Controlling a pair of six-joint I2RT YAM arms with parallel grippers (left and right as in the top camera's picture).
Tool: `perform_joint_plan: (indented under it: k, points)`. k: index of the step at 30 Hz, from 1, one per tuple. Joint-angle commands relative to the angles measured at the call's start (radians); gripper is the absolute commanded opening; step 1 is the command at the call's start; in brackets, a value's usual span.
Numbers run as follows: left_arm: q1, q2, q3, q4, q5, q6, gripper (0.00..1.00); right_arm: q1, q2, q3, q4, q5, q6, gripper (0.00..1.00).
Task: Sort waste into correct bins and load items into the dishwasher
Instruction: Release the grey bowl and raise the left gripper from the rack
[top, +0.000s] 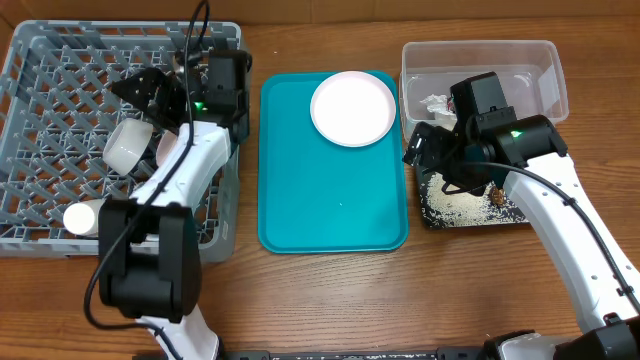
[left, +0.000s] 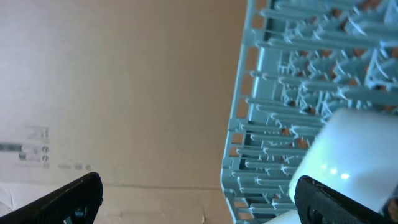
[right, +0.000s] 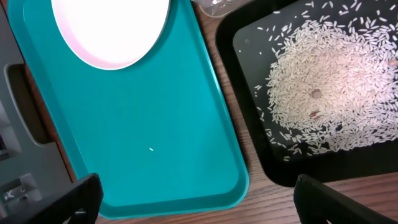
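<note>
The grey dish rack (top: 50, 120) sat at far left, holding a whitish bowl (top: 127, 143) tipped on its side and a small white cup (top: 80, 216). Above them the left gripper (top: 135, 92) had its jaws spread wide, gripping nothing. The round white plate (top: 352, 108) lay on the teal tray (top: 330, 200). The right gripper (top: 425, 148), jaws likewise spread and empty, hung by the black tray (right: 249, 162), where rice (right: 336, 81) lay strewn, next to the clear tub (top: 545, 60).

A flat rectangular teal plastic serving tray (top: 330, 200) with rounded corners lies at the centre of the brown wood-grain table (top: 330, 300), its long sides running from 12 to 6 o'clock. In the left wrist view, a plain beige cardboard panel (left: 124, 81) bears a small grey printed label (left: 34, 146) toward 8 o'clock.
</note>
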Motion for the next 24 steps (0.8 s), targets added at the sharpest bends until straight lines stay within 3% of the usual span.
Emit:
perform_joint_plan:
  k: [1,7,13,24]
  points:
    - [0.005,-0.141,0.002,0.073,-0.072,-0.047,1.00,0.001,-0.014,0.002,0.006,-0.002,-0.003,1.00]
    - [-0.005,-0.317,0.002,0.230,-0.110,-0.047,1.00,0.001,-0.014,0.002,0.006,-0.002,-0.003,1.00]
    - [-0.032,-0.434,0.002,0.248,-0.099,-0.115,1.00,0.001,-0.014,0.002,0.008,-0.002,-0.003,1.00]
    - [-0.241,-0.540,0.002,0.268,0.238,-0.276,1.00,0.001,-0.014,0.002,0.009,-0.002,-0.003,1.00]
